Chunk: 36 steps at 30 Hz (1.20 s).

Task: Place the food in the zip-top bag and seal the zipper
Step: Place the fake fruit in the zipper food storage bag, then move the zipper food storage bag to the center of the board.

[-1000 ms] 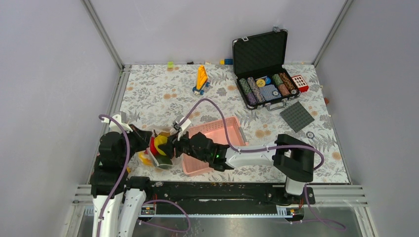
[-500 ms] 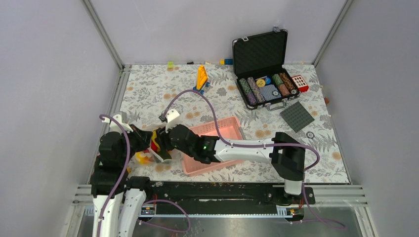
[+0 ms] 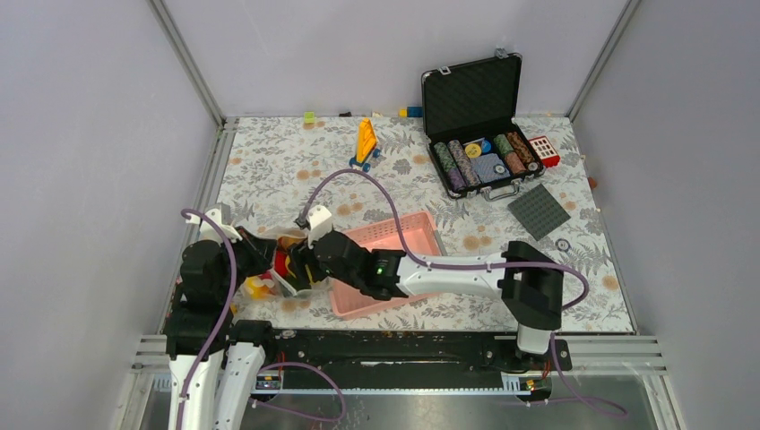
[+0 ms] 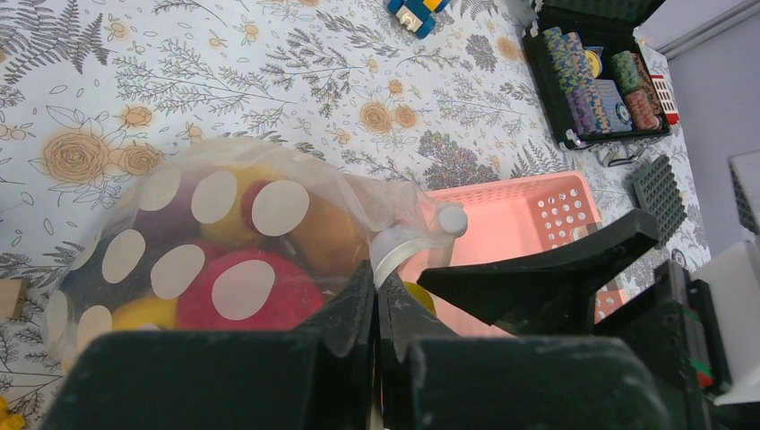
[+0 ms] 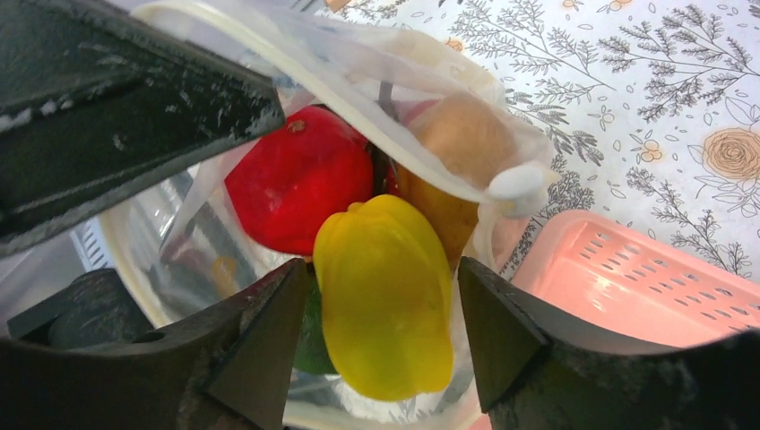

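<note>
Left claw (image 4: 376,296): clenched, flat black fingers pressed together on a fold of the zip-top bag's film, just below its mouth.
Zip-top bag (image 4: 211,246): clear, soft, crinkled plastic with pale round dots. Bulging and rounded, held up at the near left of the table, just beside the pink basket.
Zipper (image 5: 358,100): thin, milky, ridged strip. Unsealed, curving in an open loop round the mouth and ending in a small rounded white tab (image 5: 518,182).
Right claw (image 5: 384,282): wedge-shaped matte black fingers spread wide at the bag's mouth, flanking the yellow pepper. One pad against it, a sliver of gap at the other. Gripping or let go: cannot tell.
Yellow pepper (image 5: 385,296): smooth, glossy, lobed plastic, lying in the open mouth on top of the other pieces.
Red pepper (image 5: 300,184): glossy and rounded, with a small dimple at the stem end. Inside the bag, touching the yellow one.
Tan piece (image 5: 457,143): matte, egg-shaped, inside the bag, against the zipper's curve.
Green piece (image 5: 314,345): dark and shiny, mostly hidden under the yellow pepper, shape unclear.
Pink basket (image 3: 426,235): rigid rectangular plastic with perforated walls.
Table (image 3: 269,170): flat top with a pale covering printed with grey ferns and orange flowers.
Black case (image 3: 470,98): hard shell, lid open and upright, rows of striped chips inside. At the far right, well apart from the bag.
</note>
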Tool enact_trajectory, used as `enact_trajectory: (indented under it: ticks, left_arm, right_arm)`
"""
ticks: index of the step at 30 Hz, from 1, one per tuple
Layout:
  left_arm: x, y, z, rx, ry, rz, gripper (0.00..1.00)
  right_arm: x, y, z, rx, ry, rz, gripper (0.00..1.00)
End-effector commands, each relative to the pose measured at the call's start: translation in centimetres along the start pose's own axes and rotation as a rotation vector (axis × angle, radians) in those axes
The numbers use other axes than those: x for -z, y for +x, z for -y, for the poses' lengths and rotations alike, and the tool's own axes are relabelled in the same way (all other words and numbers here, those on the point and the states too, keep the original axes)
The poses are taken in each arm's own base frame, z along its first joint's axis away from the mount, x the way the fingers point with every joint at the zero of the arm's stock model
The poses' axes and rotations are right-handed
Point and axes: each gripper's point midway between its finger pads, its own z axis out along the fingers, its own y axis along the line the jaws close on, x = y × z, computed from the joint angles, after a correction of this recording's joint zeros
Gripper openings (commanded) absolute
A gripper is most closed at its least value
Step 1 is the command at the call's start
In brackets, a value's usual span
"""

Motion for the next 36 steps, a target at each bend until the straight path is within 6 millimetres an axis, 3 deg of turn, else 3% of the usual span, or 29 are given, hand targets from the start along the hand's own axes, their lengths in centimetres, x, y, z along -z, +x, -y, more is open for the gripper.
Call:
enact_trajectory:
  ticks: [1, 6, 10, 14, 18, 25, 36]
  left_arm:
    - [0.3, -2.1, 1.1, -0.009, 0.044, 0.084, 0.0]
    - [0.3, -2.1, 1.1, -0.009, 0.044, 0.085, 0.0]
    - [0.4, -2.1, 1.2, -0.009, 0.045, 0.088, 0.0]
    - [0.4, -2.1, 1.2, -0.01, 0.046, 0.089, 0.0]
    - [0.4, -2.1, 1.2, -0.009, 0.047, 0.087, 0.0]
    - [0.4, -2.1, 1.2, -0.01, 0.049, 0.088, 0.0]
    - [0.4, -2.1, 1.2, -0.011, 0.05, 0.086, 0.0]
  right_arm:
    - [3.0, -4.0, -2.2, -0.014, -0.106, 0.096, 0.72]
    - [4.4, -4.7, -3.7, -0.023, -0.197, 0.094, 0.77]
    - [5.8, -5.4, -3.7, -0.034, -0.218, 0.117, 0.79]
    - [7.1, -5.6, -1.7, -0.049, -0.14, 0.134, 0.78]
    - [7.7, -3.7, 1.3, -0.051, -0.031, 0.1, 0.77]
    - [6.9, 0.8, 3.7, -0.126, 0.005, -0.009, 0.62]
    - [3.1, 3.6, 3.7, -0.171, -0.006, -0.122, 0.52]
